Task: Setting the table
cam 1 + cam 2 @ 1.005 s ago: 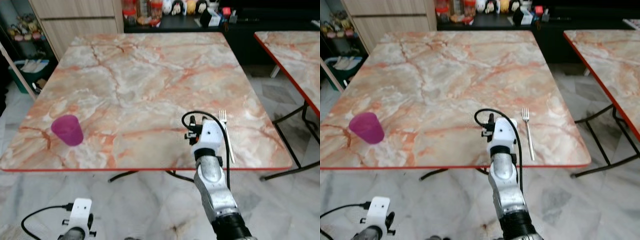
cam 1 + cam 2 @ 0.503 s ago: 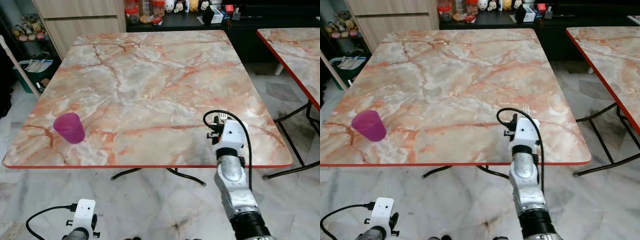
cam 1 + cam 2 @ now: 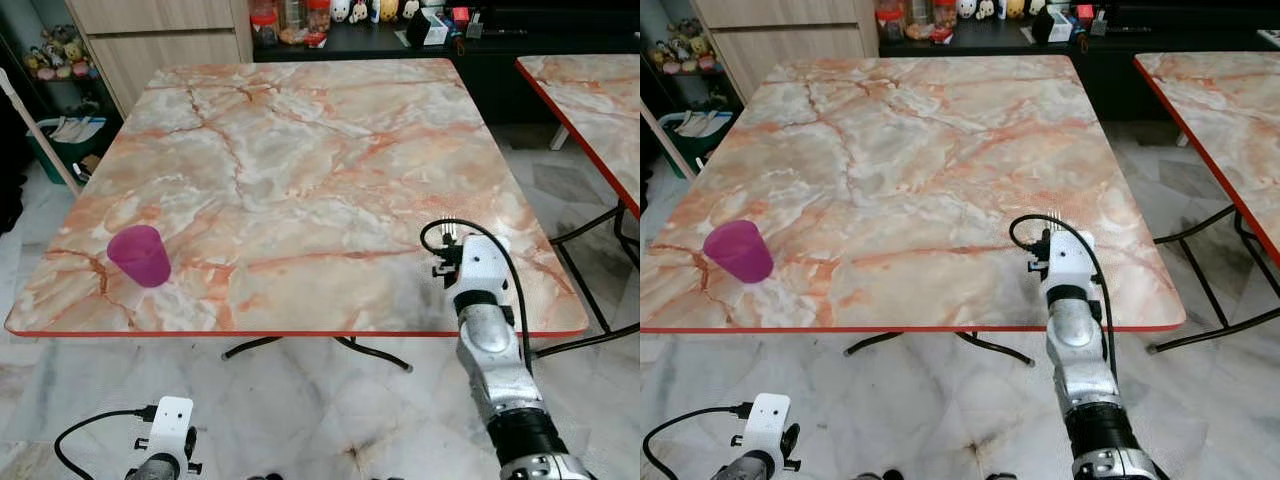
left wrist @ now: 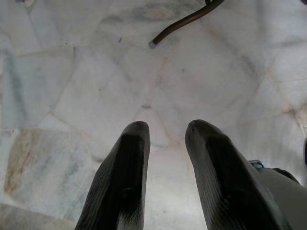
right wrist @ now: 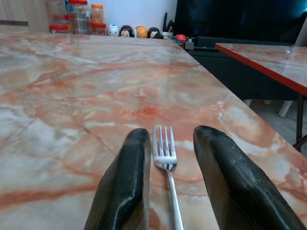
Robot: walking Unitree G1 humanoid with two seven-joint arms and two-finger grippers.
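Bench (image 3: 300,150) of orange-veined marble, red-edged | right gripper (image 5: 168,143) at its 5 o'clock corner, fingers parted astride, not holding | magenta plastic cup (image 3: 139,256) at 8 o'clock | left gripper (image 4: 165,139) slightly parted, empty, above floor | silver metal fork (image 5: 165,155) flat between right fingers

Bare marble table (image 3: 300,160) stretches beyond the fork (image 5: 165,155) between my spread right fingers (image 5: 125,191); purple cup (image 3: 139,256) stands well apart.
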